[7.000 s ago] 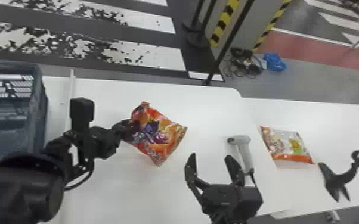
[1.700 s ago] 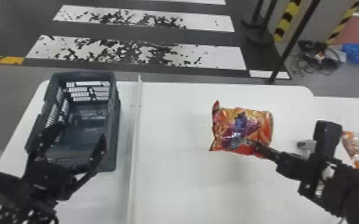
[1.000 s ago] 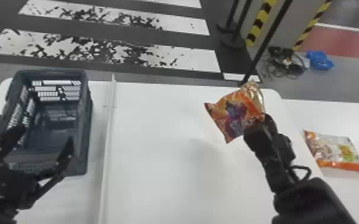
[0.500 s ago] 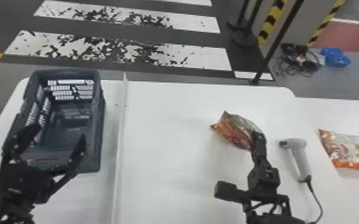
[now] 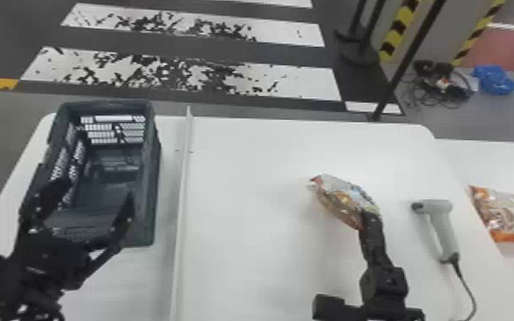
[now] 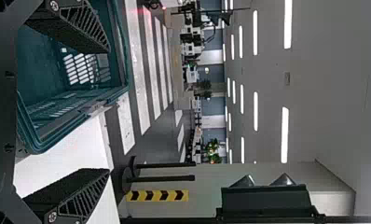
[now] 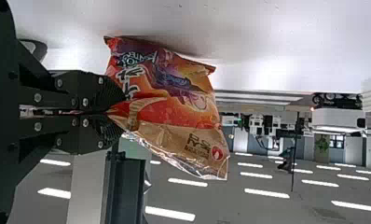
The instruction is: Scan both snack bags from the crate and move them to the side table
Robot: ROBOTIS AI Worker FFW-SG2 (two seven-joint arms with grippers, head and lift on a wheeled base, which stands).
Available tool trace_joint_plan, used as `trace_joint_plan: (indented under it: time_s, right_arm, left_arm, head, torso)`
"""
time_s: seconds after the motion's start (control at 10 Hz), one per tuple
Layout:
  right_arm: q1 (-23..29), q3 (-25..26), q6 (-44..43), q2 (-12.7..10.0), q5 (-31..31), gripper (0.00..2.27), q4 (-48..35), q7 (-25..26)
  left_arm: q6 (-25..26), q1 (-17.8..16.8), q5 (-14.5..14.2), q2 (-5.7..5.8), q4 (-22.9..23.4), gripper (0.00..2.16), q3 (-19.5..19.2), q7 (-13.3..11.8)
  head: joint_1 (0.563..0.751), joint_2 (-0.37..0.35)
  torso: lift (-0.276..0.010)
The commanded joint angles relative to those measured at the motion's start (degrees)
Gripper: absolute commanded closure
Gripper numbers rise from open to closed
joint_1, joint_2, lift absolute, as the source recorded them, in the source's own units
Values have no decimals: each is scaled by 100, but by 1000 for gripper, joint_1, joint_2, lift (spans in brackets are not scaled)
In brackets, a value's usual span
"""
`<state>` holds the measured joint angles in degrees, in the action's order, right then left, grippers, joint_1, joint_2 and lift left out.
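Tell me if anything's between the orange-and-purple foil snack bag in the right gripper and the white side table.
Yes: the light grey plastic hand scanner lies on the white main table, between the bag and the side table on the robot's right. It lies low, so the bag could probably pass above it.

The snack bag (image 5: 343, 202) passed from the left pincer (image 5: 96, 192) to the right pincer (image 5: 371, 214) and turned nearly edge-up; the left pincer opened and moved to the crate (image 5: 153, 141)

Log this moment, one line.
right gripper: shut on snack bag | left gripper: open near crate | other bag: on side table | scanner: beyond reach unjudged
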<state>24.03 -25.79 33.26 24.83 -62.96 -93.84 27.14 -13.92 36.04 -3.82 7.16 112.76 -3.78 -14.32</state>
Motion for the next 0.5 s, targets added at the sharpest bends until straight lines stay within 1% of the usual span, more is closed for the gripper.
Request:
trace_joint_plan:
  time_s: [0.0, 0.1, 0.2, 0.3, 0.4]
  right_arm:
    - [278, 48, 10, 163, 276, 275, -530, -218]
    - [480, 162, 10, 233, 469, 6, -916, -605]
    - [638, 285, -131, 295, 909, 6, -1277, -895]
    - [796, 540, -271, 312, 1612, 33, -1743, -1361]
    - [910, 909, -219, 312, 2561, 43, -2208, -2046]
  left_arm:
    - [0, -27, -13, 14, -44, 90, 9, 0]
    - [0, -35, -31, 14, -70, 90, 9, 0]
    - [-18, -53, -40, 22, -88, 90, 0, 0]
    - [-18, -62, -48, 22, -105, 90, 0, 0]
    - [-18, -70, -57, 22, -123, 90, 0, 0]
  head:
    - [695, -100]
    - [695, -96]
    - [695, -96]
    - [695, -95]
    - [695, -85]
  torso:
    - [-75]
    - [-75]
    - [-75]
    - [-75]
    - [-75]
